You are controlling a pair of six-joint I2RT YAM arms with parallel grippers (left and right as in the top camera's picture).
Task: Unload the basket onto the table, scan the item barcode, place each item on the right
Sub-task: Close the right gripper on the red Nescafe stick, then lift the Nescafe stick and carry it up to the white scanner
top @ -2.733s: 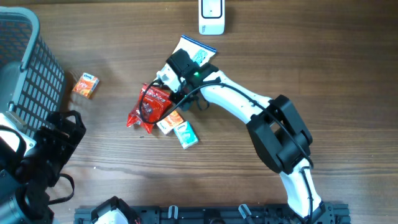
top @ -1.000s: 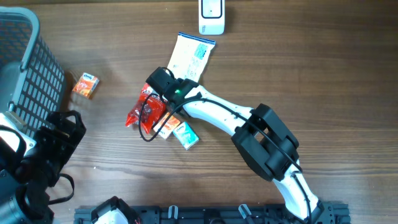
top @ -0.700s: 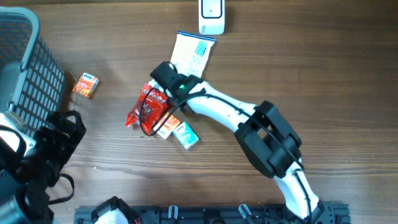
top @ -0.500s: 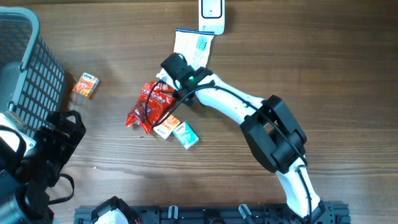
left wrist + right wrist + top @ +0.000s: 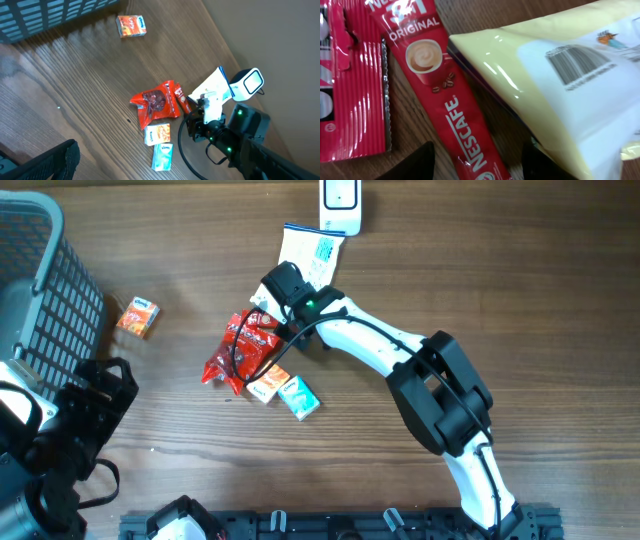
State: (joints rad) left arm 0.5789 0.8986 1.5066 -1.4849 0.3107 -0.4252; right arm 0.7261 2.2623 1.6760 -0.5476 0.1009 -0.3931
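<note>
The item, a white and blue packet (image 5: 309,253), lies flat just below the white scanner (image 5: 340,206). In the right wrist view the packet (image 5: 580,75) shows its barcode (image 5: 577,62) face up. My right gripper (image 5: 283,287) sits at the packet's near left corner, jaws open. They straddle a red Nescafe stick (image 5: 455,115) that lies on the table, and its fingers (image 5: 410,162) touch nothing. My left gripper (image 5: 98,392) rests open at the front left, far from the item. Both fingers show in the left wrist view.
A red snack bag (image 5: 240,350), a small orange pack (image 5: 268,385) and a teal Kleenex pack (image 5: 298,397) lie beside the right gripper. An orange box (image 5: 137,317) sits to the left. A dark wire basket (image 5: 40,280) fills the far left.
The right gripper moved toward the scanner and the white packet slid up with it to just under the scanner. Its jaws widened. The left arm stayed still.
</note>
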